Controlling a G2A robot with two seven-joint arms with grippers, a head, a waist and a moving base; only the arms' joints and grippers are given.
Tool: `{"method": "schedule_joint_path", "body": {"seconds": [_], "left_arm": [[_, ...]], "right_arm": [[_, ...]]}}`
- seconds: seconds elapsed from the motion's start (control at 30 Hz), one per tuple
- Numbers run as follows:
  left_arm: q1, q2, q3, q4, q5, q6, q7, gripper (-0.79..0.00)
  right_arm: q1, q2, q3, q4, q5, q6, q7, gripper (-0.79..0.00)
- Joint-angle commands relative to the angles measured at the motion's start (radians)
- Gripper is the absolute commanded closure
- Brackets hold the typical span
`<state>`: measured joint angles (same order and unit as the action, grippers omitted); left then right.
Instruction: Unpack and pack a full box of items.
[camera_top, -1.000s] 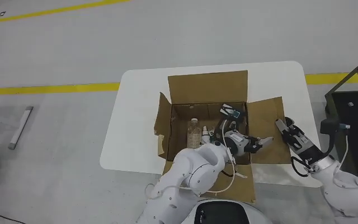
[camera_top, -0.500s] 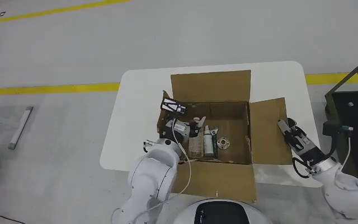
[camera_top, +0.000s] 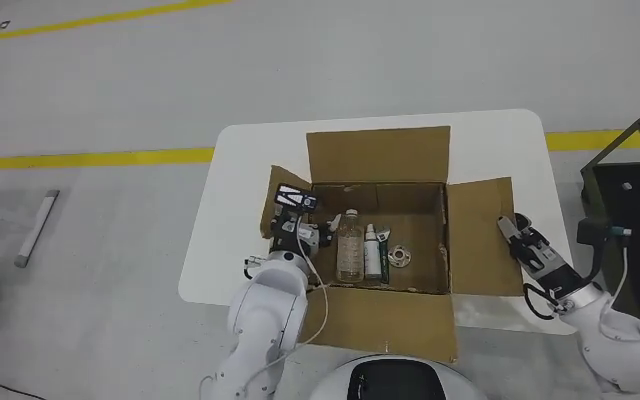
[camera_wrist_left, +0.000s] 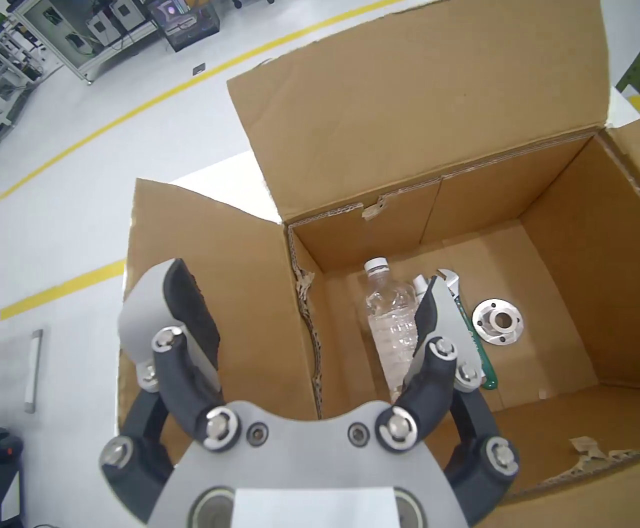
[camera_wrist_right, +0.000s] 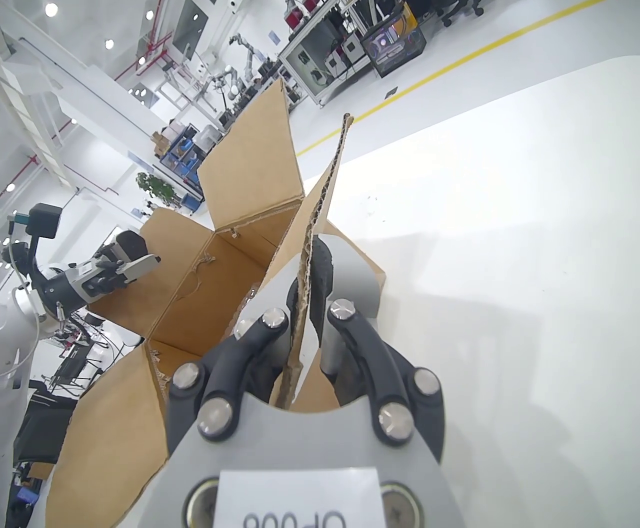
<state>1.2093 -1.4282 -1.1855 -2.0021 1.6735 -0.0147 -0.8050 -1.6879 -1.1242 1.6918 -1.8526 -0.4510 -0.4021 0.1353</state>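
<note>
overhead, white table (camera_top: 240, 200) on grey floor (camera_top: 120, 80); left jaws gape empty, right jaws pinch box flap (camera_top: 480, 235).

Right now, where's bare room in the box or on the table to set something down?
Free: brown cardboard box floor between round metal flange and the right and far walls; white table far-right corner. Crowded: clear plastic bottle, small white bottle, green-handled wrench side by side near left wall, by open left gripper.
</note>
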Motion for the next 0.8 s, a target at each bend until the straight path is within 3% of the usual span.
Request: {"method": "schedule_joint_path", "body": {"seconds": [0.0,0.77], "left_arm": [[0.001,0.002,-0.009,0.007,0.021,-0.010,-0.003,-0.785],[0.038,0.006,-0.047,0.040,0.037,-0.035,-0.014,-0.785]], "right_arm": [[-0.002,-0.001,0.000,0.001,-0.001,0.001,0.000,0.000],[-0.013,-0.006,-0.004,0.023,-0.025,-0.005,0.006,0.000]]}}
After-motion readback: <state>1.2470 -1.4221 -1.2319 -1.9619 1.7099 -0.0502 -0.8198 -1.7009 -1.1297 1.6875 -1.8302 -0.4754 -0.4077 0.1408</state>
